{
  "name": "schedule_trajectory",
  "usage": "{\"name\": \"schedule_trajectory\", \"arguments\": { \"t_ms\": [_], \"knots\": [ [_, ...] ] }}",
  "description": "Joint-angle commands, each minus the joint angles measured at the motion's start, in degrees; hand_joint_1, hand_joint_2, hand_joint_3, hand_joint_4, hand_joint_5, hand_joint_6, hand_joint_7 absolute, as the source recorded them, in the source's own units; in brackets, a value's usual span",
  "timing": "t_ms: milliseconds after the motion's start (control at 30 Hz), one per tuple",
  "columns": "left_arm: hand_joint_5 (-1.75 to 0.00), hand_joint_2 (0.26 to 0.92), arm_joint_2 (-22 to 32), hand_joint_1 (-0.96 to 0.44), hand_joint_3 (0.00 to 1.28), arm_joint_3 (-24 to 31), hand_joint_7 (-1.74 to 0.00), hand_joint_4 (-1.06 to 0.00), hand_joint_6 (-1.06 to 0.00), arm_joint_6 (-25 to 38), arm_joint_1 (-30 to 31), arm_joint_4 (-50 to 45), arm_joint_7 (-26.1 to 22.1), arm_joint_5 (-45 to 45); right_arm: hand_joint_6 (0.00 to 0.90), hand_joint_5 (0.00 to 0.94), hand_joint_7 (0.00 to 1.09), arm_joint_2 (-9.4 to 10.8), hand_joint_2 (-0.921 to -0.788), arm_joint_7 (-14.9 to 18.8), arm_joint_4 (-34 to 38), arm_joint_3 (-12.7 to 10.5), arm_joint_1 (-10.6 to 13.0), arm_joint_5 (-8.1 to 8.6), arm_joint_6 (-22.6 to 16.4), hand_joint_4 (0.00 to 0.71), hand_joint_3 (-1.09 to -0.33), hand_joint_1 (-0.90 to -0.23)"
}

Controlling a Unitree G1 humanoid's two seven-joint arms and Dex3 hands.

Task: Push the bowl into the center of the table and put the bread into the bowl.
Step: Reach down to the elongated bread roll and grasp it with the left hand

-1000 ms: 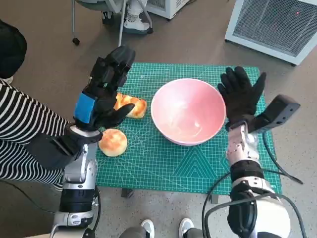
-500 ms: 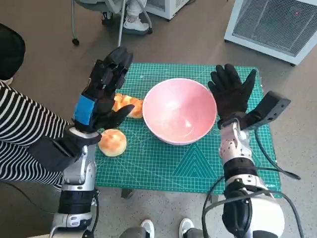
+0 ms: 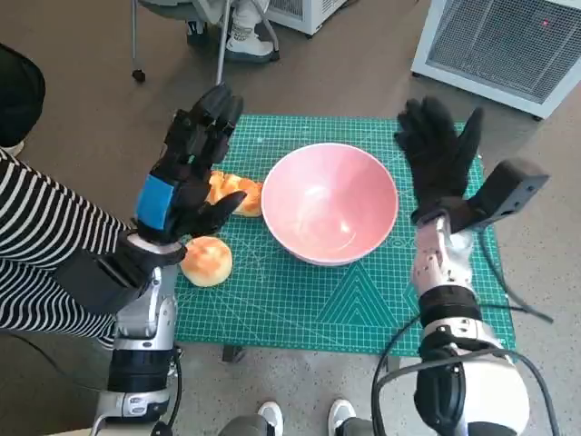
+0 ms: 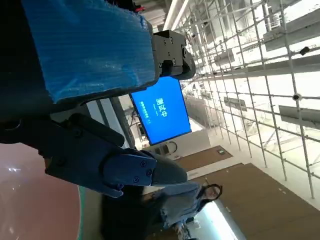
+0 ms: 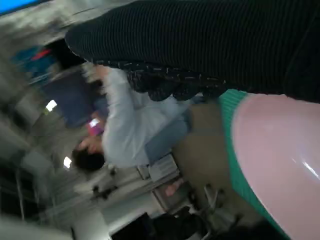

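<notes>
Bowl (image 3: pixel 330 203) sits near the surface's (image 3: pixel 300 309) center; my left robot hand (image 3: pixel 186 177), fingers spread and empty, could knock the bread (image 3: pixel 207 261) off.

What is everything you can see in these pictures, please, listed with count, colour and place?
Bowl: one, pink, empty, near the middle of the mat.
Round bun: one, golden, on the mat left of the bowl, nearer the robot.
Pull-apart bread: one, golden, left of the bowl, partly behind the left hand.
Cutting mat: one, green, covering the table.
Grilled unit: one, white, on the floor, far right.
Person in a striped sleeve: one, black and white, at the left edge.
Blue screen: one, in the left wrist view.
Left hand: black with blue tape, fingers spread, above the bread.
Right hand: black glove, fingers spread, right of the bowl.
</notes>
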Motion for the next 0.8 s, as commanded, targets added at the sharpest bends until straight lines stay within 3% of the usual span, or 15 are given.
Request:
{"name": "schedule_trajectory", "arguments": {
  "t_ms": [33,133,333,533,800],
  "knots": [
    [-0.01,0.921,-0.67,-0.64,0.28,-0.76,-0.43,-0.14,-0.05,0.07,-1.73,0.04,0.18,-0.11,0.150,0.025,0.29,-1.01,-0.921,3.35,-4.14,3.61,3.39,-2.64,-5.48,0.148,-0.854,-0.712],
    [-0.01,0.921,-1.32,-0.64,0.28,-1.45,-0.48,-0.15,-0.03,1.62,-3.90,-0.69,0.24,-0.62,0.149,0.023,0.31,-1.83,-0.921,7.51,-17.12,7.82,8.78,-4.11,-10.78,0.160,-0.825,-0.758],
    [-0.01,0.921,-1.82,-0.63,0.28,-2.10,-0.55,-0.16,0.00,2.76,-5.53,-1.43,-0.02,-1.29,0.128,0.018,0.37,-2.29,-0.921,8.81,-28.66,11.19,14.17,-4.00,-10.80,0.175,-0.807,-0.813],
    [-0.01,0.921,-2.59,-0.61,0.28,-3.04,-0.58,-0.16,0.00,3.61,-6.97,-2.14,-0.35,-1.62,0.085,0.007,0.47,-2.51,-0.921,8.76,-36.62,13.21,17.87,-3.19,-8.25,0.179,-0.803,-0.817],
    [-0.01,0.919,-3.32,-0.59,0.27,-3.91,-0.58,-0.16,0.00,3.67,-8.43,-1.81,-1.99,-1.96,0.084,0.004,0.51,-2.12,-0.921,7.94,-41.57,14.55,20.43,-2.80,-5.74,0.178,-0.798,-0.799]
  ]
}}
